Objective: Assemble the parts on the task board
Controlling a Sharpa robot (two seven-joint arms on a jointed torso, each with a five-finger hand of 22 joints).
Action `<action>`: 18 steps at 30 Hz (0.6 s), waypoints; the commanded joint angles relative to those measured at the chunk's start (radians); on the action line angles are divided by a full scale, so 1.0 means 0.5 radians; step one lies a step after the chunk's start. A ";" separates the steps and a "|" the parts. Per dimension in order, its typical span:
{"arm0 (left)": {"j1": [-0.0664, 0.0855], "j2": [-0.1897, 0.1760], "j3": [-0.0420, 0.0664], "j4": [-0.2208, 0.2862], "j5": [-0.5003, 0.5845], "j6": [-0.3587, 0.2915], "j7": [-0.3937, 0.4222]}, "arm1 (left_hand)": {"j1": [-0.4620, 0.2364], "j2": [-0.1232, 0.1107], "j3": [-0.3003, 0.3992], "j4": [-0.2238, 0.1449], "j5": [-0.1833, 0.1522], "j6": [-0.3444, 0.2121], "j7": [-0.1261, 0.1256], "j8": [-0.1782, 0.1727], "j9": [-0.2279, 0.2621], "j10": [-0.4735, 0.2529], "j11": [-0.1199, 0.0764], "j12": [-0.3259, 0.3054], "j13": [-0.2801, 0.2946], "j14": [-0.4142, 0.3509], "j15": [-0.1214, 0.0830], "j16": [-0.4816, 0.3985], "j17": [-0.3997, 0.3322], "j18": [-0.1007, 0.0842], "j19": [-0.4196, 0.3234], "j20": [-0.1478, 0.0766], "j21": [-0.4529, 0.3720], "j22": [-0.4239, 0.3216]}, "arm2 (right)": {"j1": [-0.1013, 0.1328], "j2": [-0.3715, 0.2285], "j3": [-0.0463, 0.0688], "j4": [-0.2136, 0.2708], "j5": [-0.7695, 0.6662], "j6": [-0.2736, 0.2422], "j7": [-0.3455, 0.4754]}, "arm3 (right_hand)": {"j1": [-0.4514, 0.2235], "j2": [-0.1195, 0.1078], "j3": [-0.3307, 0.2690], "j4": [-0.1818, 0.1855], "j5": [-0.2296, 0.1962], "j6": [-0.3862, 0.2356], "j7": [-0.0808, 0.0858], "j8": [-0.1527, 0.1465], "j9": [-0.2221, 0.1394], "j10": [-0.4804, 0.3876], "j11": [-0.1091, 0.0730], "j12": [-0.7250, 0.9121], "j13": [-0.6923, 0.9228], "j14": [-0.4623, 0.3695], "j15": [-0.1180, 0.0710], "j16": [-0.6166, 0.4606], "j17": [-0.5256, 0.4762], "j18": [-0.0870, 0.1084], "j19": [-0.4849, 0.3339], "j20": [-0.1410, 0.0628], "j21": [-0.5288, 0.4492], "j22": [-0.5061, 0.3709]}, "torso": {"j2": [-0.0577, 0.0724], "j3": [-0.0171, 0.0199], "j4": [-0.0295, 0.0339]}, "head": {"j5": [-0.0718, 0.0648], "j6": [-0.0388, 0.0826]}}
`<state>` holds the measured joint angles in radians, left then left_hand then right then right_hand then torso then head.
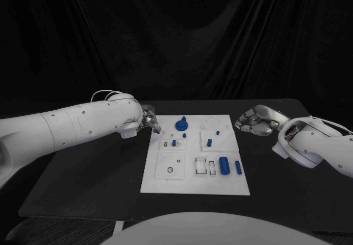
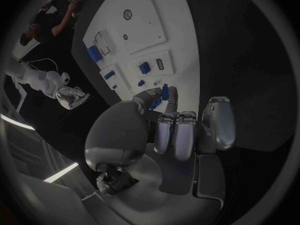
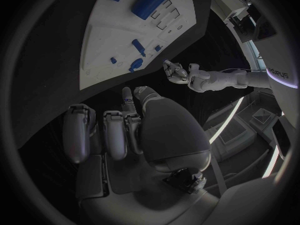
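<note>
Head view: the board (image 1: 195, 181) lies mid-worktop (image 1: 88, 173). The left hand (image 1: 151, 122) hangs at the board's far-left corner, pinching a small blue peg (image 1: 157, 131) just over the surface. A blue knob (image 1: 181, 124) stands near it; two blue cylinders (image 1: 224, 166) lie at the board's right side beside open slots. The right hand (image 1: 256, 121) hovers off the board's far-right corner, fingers curled in with nothing in them.

Left wrist view: the left hand (image 2: 172, 130) holds the peg (image 2: 164, 92) between thumb and a fingertip, the other fingers folded, close above the board (image 2: 150, 30) near small sockets. Whether the peg touches the board cannot be told.

Right wrist view: the right hand (image 3: 119, 130) is clenched and empty, apart from the board (image 3: 119, 40); the left hand (image 3: 177, 71) shows beyond the board's edge.

Risk, as judged: the pinch is slender, so a tilted peg may jam at a socket rim or slip free and roll off the near edge; the folded fingers could also nudge the knob.
</note>
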<state>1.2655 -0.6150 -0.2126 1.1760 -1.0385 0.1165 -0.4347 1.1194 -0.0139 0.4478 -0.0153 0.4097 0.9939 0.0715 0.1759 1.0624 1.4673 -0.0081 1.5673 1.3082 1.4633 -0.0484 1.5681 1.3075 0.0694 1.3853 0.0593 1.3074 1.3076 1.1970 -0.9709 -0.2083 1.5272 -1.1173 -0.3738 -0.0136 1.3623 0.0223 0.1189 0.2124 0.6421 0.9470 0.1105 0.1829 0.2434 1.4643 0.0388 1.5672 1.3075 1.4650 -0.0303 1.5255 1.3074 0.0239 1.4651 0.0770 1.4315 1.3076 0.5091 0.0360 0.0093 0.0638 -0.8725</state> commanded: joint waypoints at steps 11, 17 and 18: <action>-0.076 -0.001 0.000 0.051 0.117 -0.264 -0.037 | -0.027 0.001 0.021 0.006 0.015 0.036 -0.041 0.003 -0.002 0.207 -0.016 0.007 0.525 0.215 -0.018 0.005 0.527 -0.010 0.021 -0.004 0.017 0.356 | -0.012 0.001 0.001 0.010 0.002 -0.002 -0.032 | 0.018 -0.004 0.018 -0.002 0.011 -0.004 0.009 0.004 0.001 0.213 -0.007 0.007 0.527 0.169 -0.010 -0.008 0.331 0.033 0.063 -0.008 -0.023 0.417 | 0.004 -0.0033 0.001 | 0.000 0.000; -0.106 0.003 0.000 0.062 0.137 -0.289 -0.040 | -0.030 0.002 0.022 0.008 0.016 0.037 -0.041 0.003 -0.002 0.207 -0.016 0.007 0.525 0.215 -0.019 0.005 0.527 -0.009 0.021 -0.005 0.017 0.356 | -0.014 0.004 0.001 0.008 0.002 -0.004 -0.031 | 0.018 -0.004 0.018 -0.002 0.011 -0.004 0.009 0.004 0.001 0.213 -0.007 0.007 0.527 0.169 -0.010 -0.008 0.331 0.033 0.063 -0.008 -0.023 0.417 | 0.005 -0.0026 0.000 | 0.001 0.000; -0.111 0.003 0.000 0.065 0.138 -0.292 -0.040 | -0.030 0.002 0.022 0.008 0.016 0.037 -0.041 0.003 -0.002 0.207 -0.016 0.007 0.525 0.215 -0.019 0.005 0.527 -0.009 0.021 -0.005 0.017 0.356 | -0.014 0.004 0.001 0.008 0.002 -0.005 -0.030 | 0.018 -0.004 0.018 -0.002 0.011 -0.004 0.009 0.004 0.001 0.213 -0.007 0.007 0.527 0.169 -0.010 -0.008 0.331 0.033 0.063 -0.008 -0.023 0.417 | 0.005 -0.0025 0.000 | 0.000 0.000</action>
<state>1.2142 -0.6149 -0.2133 1.2032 -0.9949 0.0058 -0.4581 1.1114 -0.0139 0.4530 -0.0097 0.4147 0.9976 0.0713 0.1750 1.0618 1.4673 -0.0081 1.5673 1.3082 1.4671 -0.0520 1.5681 1.3074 0.0694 1.3888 0.0557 1.3124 1.3074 1.1921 -0.9686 -0.2083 1.5299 -1.1160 -0.3740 -0.0148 1.3623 0.0222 0.1218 0.2095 0.6421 0.9469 0.1105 0.1829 0.2434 1.4644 0.0388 1.5672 1.3073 1.4651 -0.0303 1.5255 1.3074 0.0238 1.4651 0.0770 1.4230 1.3074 0.5113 0.0344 0.0099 0.0635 -0.8725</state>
